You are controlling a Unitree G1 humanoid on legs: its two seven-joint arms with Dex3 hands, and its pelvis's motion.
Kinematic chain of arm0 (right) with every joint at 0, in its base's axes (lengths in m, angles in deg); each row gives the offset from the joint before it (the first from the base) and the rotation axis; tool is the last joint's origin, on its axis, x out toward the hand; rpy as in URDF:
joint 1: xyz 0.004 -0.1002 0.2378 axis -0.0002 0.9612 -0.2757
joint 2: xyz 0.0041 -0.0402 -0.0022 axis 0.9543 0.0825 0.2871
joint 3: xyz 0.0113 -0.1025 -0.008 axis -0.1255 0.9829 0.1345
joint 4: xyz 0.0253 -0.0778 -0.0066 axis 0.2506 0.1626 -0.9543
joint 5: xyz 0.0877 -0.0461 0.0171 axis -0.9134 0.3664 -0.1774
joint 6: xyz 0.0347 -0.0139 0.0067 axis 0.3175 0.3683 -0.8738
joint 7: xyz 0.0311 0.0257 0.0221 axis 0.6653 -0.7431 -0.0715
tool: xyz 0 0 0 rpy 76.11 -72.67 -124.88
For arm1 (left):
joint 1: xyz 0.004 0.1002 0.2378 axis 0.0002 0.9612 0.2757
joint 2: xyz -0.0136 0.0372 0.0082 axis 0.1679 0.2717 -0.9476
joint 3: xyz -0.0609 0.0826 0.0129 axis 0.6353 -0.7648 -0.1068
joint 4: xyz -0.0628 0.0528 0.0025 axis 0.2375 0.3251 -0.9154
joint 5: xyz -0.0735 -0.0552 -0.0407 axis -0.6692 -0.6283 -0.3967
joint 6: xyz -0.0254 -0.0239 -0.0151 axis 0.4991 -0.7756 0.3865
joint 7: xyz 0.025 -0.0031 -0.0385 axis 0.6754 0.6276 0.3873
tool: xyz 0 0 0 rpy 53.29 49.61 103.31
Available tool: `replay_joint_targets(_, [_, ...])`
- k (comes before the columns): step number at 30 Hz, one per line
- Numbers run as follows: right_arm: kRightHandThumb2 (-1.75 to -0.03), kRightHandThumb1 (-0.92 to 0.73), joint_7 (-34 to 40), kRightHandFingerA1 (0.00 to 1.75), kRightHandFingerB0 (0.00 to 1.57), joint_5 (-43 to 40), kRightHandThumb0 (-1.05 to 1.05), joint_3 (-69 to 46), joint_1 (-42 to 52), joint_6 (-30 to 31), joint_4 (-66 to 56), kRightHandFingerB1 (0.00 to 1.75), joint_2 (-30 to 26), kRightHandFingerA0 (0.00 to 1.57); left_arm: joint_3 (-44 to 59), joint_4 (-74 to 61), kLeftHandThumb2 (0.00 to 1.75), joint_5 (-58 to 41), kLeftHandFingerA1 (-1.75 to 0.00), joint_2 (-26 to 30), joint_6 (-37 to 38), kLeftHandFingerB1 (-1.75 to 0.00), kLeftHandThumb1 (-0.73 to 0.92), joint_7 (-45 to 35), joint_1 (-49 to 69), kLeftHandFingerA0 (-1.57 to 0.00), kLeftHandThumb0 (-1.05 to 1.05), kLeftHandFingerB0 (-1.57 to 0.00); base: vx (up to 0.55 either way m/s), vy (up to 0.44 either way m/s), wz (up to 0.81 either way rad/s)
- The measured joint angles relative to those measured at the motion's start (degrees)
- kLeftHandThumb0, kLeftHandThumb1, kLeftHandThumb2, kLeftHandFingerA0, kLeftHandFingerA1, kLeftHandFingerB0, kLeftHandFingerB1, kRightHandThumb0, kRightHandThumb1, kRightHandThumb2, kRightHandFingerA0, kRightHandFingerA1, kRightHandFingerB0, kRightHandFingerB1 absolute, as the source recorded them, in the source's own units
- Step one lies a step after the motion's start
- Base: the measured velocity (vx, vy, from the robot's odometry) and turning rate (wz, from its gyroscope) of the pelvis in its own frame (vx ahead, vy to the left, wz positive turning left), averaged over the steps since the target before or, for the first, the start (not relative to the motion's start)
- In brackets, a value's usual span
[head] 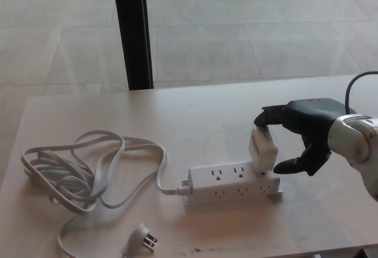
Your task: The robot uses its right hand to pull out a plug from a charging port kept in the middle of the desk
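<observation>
A white power strip [234,183] lies in the middle of the desk [195,122]. A white block-shaped plug [263,149] stands upright in its right end. My black right hand [298,129] comes in from the right and hovers around the plug. Its upper fingers [267,116] touch the plug's top edge, and the thumb [289,165] sits just to the plug's right. The fingers are still apart, not closed on the plug. My left hand is not in view.
The strip's white cord [82,169] lies coiled on the desk's left side and ends in a loose pronged plug [143,238] near the front edge. A black post [133,30] stands behind the desk. Tiled floor lies beyond.
</observation>
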Motion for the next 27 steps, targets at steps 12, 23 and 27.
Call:
replay_joint_targets(12, [-0.62, -0.58, 0.0, 1.46, 0.29, 1.1, -0.74, -0.5, -0.2, -0.6, 1.3, 0.33, 2.9, 0.81, 0.2, 0.2, 0.62, -0.1, -0.53, 0.0, 0.3, -0.43, 0.72, 0.2, -0.1, -0.64, -0.72, -0.47, 0.00, 0.000, 0.00])
replay_joint_targets(23, [-0.59, -0.56, 1.5, 1.31, 0.44, 2.9, -0.53, -1.4, 1.0, -1.2, 0.8, 0.41, 3.1, 0.79, 0.4, 0.5, 1.00, -0.4, -0.65, 0.0, 1.5, -0.53, 0.60, 1.3, -0.3, -0.60, -0.72, -0.38, 0.00, 0.000, 0.00])
replay_joint_targets(27, [-0.59, -0.57, 2.8, 1.30, 0.42, 3.8, -0.48, -1.3, 1.4, -1.9, 1.4, 0.39, 2.9, 0.78, 0.4, 0.6, 0.99, -0.5, -0.66, 0.0, 1.5, -0.53, 0.59, 1.5, -0.3, -0.62, -0.72, -0.39, 0.00, 0.000, 0.00])
